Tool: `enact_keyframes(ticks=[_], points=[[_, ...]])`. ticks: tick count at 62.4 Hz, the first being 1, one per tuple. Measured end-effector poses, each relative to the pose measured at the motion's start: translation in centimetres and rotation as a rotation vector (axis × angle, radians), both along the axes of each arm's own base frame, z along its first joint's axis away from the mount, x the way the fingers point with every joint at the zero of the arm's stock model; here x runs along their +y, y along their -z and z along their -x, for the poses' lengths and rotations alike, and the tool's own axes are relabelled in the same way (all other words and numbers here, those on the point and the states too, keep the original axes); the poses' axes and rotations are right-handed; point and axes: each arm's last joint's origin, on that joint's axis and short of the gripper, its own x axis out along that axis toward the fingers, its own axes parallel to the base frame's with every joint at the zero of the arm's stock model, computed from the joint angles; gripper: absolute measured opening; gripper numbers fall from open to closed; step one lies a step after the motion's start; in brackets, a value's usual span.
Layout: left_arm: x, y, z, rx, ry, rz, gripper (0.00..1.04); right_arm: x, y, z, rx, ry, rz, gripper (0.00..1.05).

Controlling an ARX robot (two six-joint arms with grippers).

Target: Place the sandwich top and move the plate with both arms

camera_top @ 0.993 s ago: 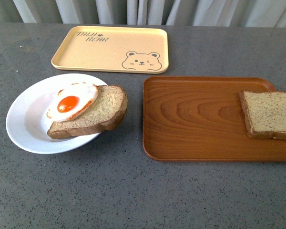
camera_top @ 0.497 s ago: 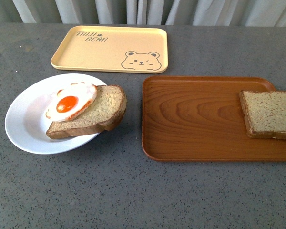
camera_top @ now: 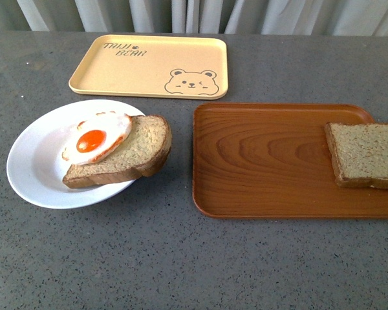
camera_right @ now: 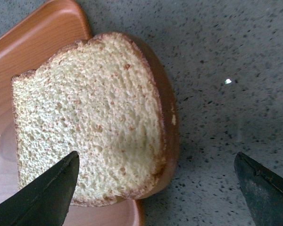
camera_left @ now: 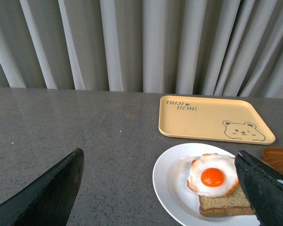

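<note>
The sandwich top point(camera_top: 365, 155), a speckled brown slice, lies at the right end of the wood-grain tray point(camera_top: 258, 161). In the right wrist view the sandwich top point(camera_right: 89, 122) juts past the tray's rim point(camera_right: 42, 33) over the table. My right gripper point(camera_right: 156, 156) hovers open above its crust edge, one finger over the bread and one over the table. The white plate point(camera_top: 32, 168) at left holds a domed bread slice point(camera_top: 132, 155) with a fried egg point(camera_top: 97, 137) on it. My left gripper point(camera_left: 159, 155) is open, short of the plate point(camera_left: 172, 181). Neither arm shows in the front view.
A pale yellow bear tray point(camera_top: 142, 61) lies at the back, behind the plate. Grey curtains point(camera_left: 141, 42) hang past the table's far edge. The grey speckled tabletop point(camera_top: 181, 258) runs bare along the front.
</note>
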Motion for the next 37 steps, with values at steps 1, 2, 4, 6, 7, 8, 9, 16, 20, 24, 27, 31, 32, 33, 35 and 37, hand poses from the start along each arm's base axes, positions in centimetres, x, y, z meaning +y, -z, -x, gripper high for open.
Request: enact_keyframes(ticks=[1,2,4,6,7,8,9,16,20,24,27,31,32,33,35,37], points=[[0.0,0.0,0.0,0.0,0.0,0.0,0.96,0.1,0.1,-0.1,0.0,-0.001,-0.003,0.96],[0.0,0.0,0.0,0.0,0.0,0.0,0.96,0.1,0.2,-0.1,0.001,0.0,-0.006,0.96],[0.0,0.0,0.0,0.0,0.0,0.0,0.96,0.3,0.3,-0.3,0.001,-0.002,-0.014,0.96],[0.0,0.0,0.0,0.0,0.0,0.0,0.96,0.4,0.4,-0.4,0.001,-0.003,-0.018,0.96],[0.0,0.0,0.0,0.0,0.0,0.0,0.96,0.4,0.5,-0.5,0.001,-0.004,-0.019,0.96],[0.0,0.0,0.0,0.0,0.0,0.0,0.96,0.5,0.5,-0.6,0.0,-0.005,-0.02,0.96],[0.0,0.0,0.0,0.0,0.0,0.0,0.96,0.6,0.5,-0.7,-0.001,-0.006,-0.021,0.96],[0.0,0.0,0.0,0.0,0.0,0.0,0.96,0.9,0.7,-1.1,-0.001,-0.004,-0.032,0.96],[0.0,0.0,0.0,0.0,0.0,0.0,0.96,1.0,0.7,-1.2,-0.002,-0.001,-0.033,0.96],[0.0,0.0,0.0,0.0,0.0,0.0,0.96,1.0,0.7,-1.2,-0.001,0.001,-0.035,0.96],[0.0,0.0,0.0,0.0,0.0,0.0,0.96,1.0,0.7,-1.2,0.0,0.007,-0.036,0.9],[0.0,0.0,0.0,0.0,0.0,0.0,0.96,1.0,0.7,-1.2,0.0,0.011,-0.037,0.81],[0.0,0.0,0.0,0.0,0.0,0.0,0.96,1.0,0.7,-1.2,0.0,0.011,-0.037,0.78],[0.0,0.0,0.0,0.0,0.0,0.0,0.96,1.0,0.7,-1.2,-0.001,0.011,-0.037,0.76],[0.0,0.0,0.0,0.0,0.0,0.0,0.96,1.0,0.6,-1.2,-0.002,0.012,-0.037,0.71],[0.0,0.0,0.0,0.0,0.0,0.0,0.96,1.0,0.6,-1.2,-0.002,0.013,-0.039,0.64]])
